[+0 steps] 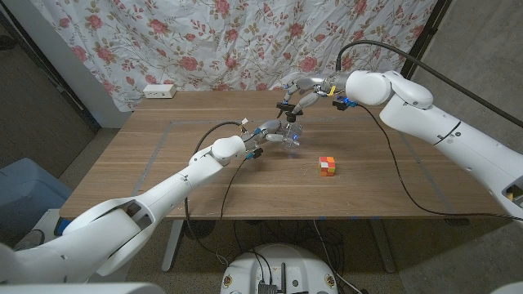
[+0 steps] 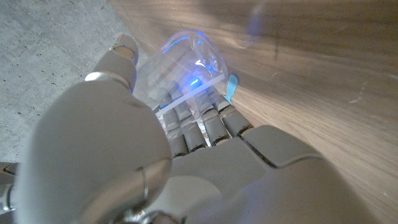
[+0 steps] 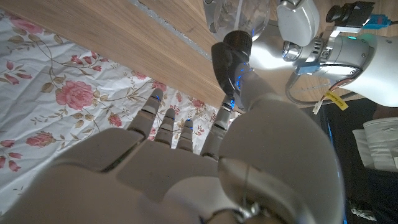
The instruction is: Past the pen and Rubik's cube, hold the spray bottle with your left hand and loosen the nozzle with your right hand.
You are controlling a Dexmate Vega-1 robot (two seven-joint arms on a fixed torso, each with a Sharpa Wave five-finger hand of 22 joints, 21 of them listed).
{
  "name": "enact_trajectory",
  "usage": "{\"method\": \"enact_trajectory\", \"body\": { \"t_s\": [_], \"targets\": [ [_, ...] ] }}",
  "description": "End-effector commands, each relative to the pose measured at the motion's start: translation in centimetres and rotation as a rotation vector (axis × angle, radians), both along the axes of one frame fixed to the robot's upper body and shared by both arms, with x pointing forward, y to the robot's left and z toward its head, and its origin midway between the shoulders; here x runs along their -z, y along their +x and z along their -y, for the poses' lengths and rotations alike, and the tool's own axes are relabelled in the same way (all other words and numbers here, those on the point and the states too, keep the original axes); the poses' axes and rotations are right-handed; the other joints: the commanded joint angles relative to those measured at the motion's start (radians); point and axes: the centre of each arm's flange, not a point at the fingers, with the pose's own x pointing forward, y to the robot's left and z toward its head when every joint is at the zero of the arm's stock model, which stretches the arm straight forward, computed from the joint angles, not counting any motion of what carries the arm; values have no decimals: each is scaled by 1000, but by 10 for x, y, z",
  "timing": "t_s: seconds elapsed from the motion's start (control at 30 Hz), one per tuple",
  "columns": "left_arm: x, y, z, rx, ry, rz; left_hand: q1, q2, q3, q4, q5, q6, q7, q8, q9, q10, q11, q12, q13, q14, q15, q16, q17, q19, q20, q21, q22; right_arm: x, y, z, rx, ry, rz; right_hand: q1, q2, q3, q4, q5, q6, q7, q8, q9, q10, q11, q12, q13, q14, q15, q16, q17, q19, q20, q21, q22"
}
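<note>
- Looking down from the head view, we see nearest to us a wooden table (image 1: 163,175) with both arms coming in from the bottom corners.
- On its near right part lies a Rubik's cube (image 1: 328,166), alone on the wood, showing orange, white and red squares.
- Just beyond the cube, and a little to its left, our left hand (image 1: 272,135) grips a clear spray bottle (image 1: 292,133) at the middle of the table.
- In the left wrist view, the left hand (image 2: 186,134) has its fingers (image 2: 208,121) wrapped around the see-through body of the bottle (image 2: 189,65), with the thumb along one side; a blue glow shows through the plastic.
- We cannot tell from these pictures whether the bottle stands on the wood or is lifted off it.
- Directly above the bottle, our right hand (image 1: 301,92) reaches down from the far right, its grey fingertips at the nozzle (image 1: 288,107).
- In the right wrist view, the thumb (image 3: 233,56) of the right hand (image 3: 186,149) presses against the top of the bottle (image 3: 242,15), while the other fingers (image 3: 155,118) stretch out straight beside it; we cannot tell whether they actually pinch the nozzle.
- Farther back, a white power strip (image 1: 159,91) lies at the far left edge of the table.
- Behind everything hangs a curtain (image 1: 204,41) printed with roses.
</note>
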Motion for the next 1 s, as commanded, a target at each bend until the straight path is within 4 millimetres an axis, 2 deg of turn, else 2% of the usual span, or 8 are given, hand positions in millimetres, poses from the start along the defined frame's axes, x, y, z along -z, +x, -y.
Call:
{"method": "enact_trajectory", "body": {
  "t_s": [0.03,0.67,1.0],
  "targets": [
    [1,1,0,-3,-2,-2,-98,119,9,-2,0,10,6,7,0,8,-3,-1,6,6,-125,-3,1,-3,-37,0,5,-1,4,4,-23,36,-13,28,1,7,2,7,25,0,12,1,14,-11,10,0,5,-4,9,4,5,-8,0,2],
    [2,2,4,5,6,-7,-96,123,9,-3,-1,8,7,8,-2,10,0,-5,7,6,-124,-5,2,-4,-36,0,5,-1,4,8,-44,70,-31,102,13,3,0,26,109,0,45,-1,70,-32,19,-1,19,-27,22,11,-1,-24,-2,2],
    [4,1,4,3,6,-11,-98,126,9,-2,-2,6,9,8,-3,9,0,-8,8,6,-124,-7,3,-4,-36,0,5,0,4,9,-44,71,-26,148,17,-6,2,38,187,2,76,0,115,-42,27,-1,29,-42,32,17,-3,-29,-1,3]
  ]
}}
